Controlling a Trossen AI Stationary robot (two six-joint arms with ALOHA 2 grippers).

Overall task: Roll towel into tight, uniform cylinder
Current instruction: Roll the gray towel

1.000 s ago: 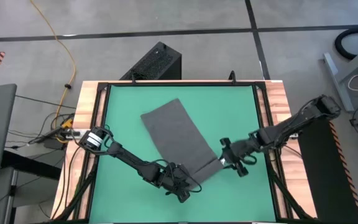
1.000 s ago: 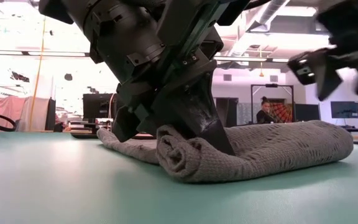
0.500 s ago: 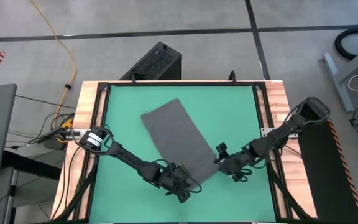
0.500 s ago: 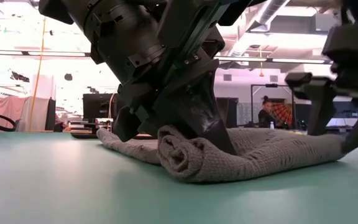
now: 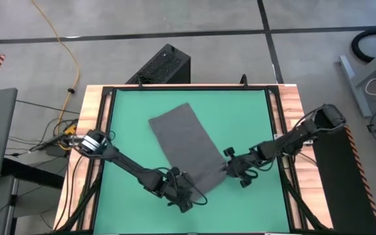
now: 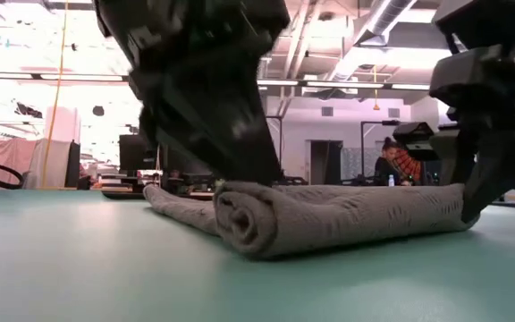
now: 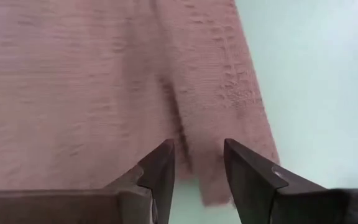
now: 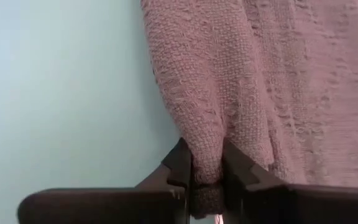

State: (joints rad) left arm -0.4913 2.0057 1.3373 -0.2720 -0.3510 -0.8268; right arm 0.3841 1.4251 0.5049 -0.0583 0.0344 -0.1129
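Unevenness threatens: the towel (image 5: 188, 145) roll's lower-right end is pinched by the right gripper (image 5: 232, 171), while the left gripper (image 5: 183, 196), jaws spread, grips nothing.

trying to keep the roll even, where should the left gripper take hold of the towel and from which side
Grip the rolled edge of the towel at its near-left end, where the spiral shows in the low view. Come from above, jaws straddling the roll, probably mirroring the right gripper, which already pinches the opposite end. The left gripper hangs open over that end, and the flat part gives no ridge to pinch.
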